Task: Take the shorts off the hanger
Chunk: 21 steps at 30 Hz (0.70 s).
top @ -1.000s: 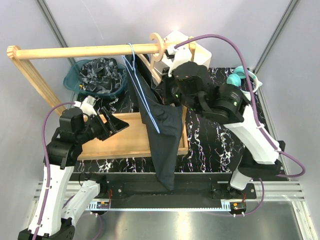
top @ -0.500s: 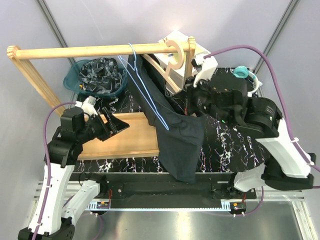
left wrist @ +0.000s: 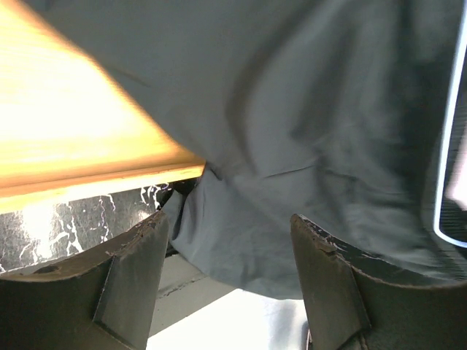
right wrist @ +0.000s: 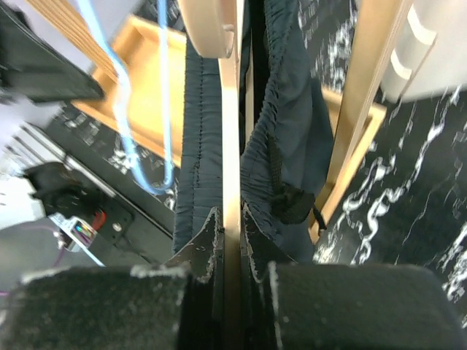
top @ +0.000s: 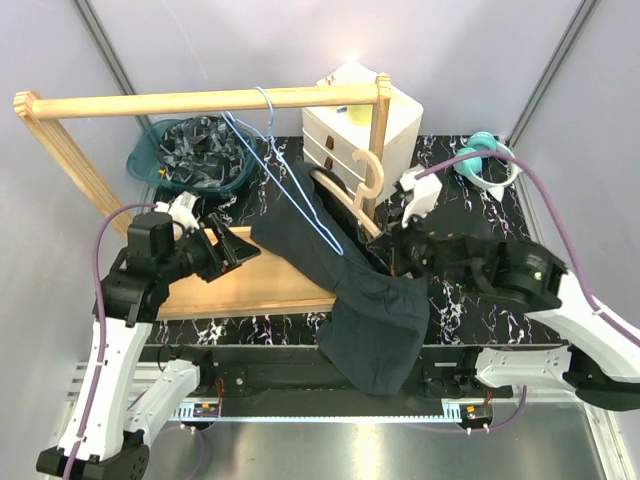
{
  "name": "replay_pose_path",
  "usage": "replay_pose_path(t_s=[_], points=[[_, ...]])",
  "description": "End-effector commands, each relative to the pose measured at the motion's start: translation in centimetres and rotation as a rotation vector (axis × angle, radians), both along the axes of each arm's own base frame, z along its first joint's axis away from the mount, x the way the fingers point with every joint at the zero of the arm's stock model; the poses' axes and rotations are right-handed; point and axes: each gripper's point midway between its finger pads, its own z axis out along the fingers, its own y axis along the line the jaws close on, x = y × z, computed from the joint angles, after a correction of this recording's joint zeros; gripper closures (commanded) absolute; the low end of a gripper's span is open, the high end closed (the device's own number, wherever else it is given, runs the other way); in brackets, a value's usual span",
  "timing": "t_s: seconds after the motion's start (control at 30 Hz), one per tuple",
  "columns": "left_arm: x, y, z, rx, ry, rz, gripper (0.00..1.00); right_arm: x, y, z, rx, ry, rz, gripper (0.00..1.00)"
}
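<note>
Dark navy shorts [top: 375,305] hang on a wooden hanger [top: 362,180] that is off the rack rail [top: 150,102] and well above the table. My right gripper [top: 398,258] is shut on the hanger's bar; in the right wrist view the jaws [right wrist: 232,215] pinch the bar [right wrist: 229,109] with the shorts' waistband [right wrist: 284,109] on both sides. A blue wire hanger [top: 268,110] stays on the rail, its frame lying against the shorts. My left gripper [top: 225,250] is open and empty beside the shorts; its wrist view shows the fabric [left wrist: 306,109] just beyond the open jaws [left wrist: 230,219].
A wooden tray [top: 240,285] lies under the shorts' left side. A teal basket of clothes [top: 190,155] stands at the back left, a white drawer unit [top: 350,115] behind the rack's right post, a teal object [top: 487,160] at the back right.
My right arm pulled the wooden hanger with the shorts off the rail, down and toward the front right. The blue hanger swung after it. The left arm barely moved.
</note>
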Motion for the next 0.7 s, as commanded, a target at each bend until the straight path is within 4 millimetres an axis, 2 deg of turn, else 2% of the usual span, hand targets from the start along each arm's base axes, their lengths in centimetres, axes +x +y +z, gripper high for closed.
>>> replay_pose_path(t_s=[0.0, 0.03, 0.1, 0.13, 0.17, 0.2, 0.27, 0.43, 0.53, 0.67], points=[[1.0, -1.1, 0.3, -0.05, -0.03, -0.039, 0.29, 0.3, 2.2, -0.9, 0.127, 0.042, -0.017, 1.0], [1.4, -1.3, 0.4, -0.066, -0.043, -0.04, 0.29, 0.2, 2.8, -2.5, 0.117, 0.073, -0.004, 1.0], [1.7, -1.7, -0.4, -0.101, -0.014, -0.04, 0.3, -0.3, 4.5, -2.9, 0.164, 0.089, 0.056, 1.0], [2.2, -2.0, -0.2, -0.12, -0.036, -0.043, 0.3, -0.4, 5.0, -4.2, 0.156, 0.107, 0.065, 1.0], [2.3, -2.3, -1.1, -0.149, -0.005, -0.037, 0.3, -0.4, 5.5, -4.6, 0.159, 0.116, 0.078, 1.0], [2.4, -2.5, -1.3, -0.169, -0.002, -0.036, 0.31, -0.7, 6.5, -4.5, 0.184, 0.121, 0.112, 1.0], [3.2, -3.0, -1.0, -0.23, -0.021, -0.033, 0.32, -0.6, 7.5, -5.6, 0.174, 0.141, 0.133, 1.0], [4.7, -3.3, -2.9, -0.246, -0.018, -0.019, 0.32, -0.8, 9.2, -8.1, 0.173, 0.241, 0.175, 1.0], [5.4, -3.4, -4.2, -0.207, 0.001, -0.019, 0.32, -1.1, 9.7, -8.5, 0.186, 0.269, 0.195, 1.0], [6.4, -3.6, -4.4, -0.153, -0.018, -0.019, 0.32, -1.1, 9.5, -9.0, 0.185, 0.306, 0.217, 1.0]])
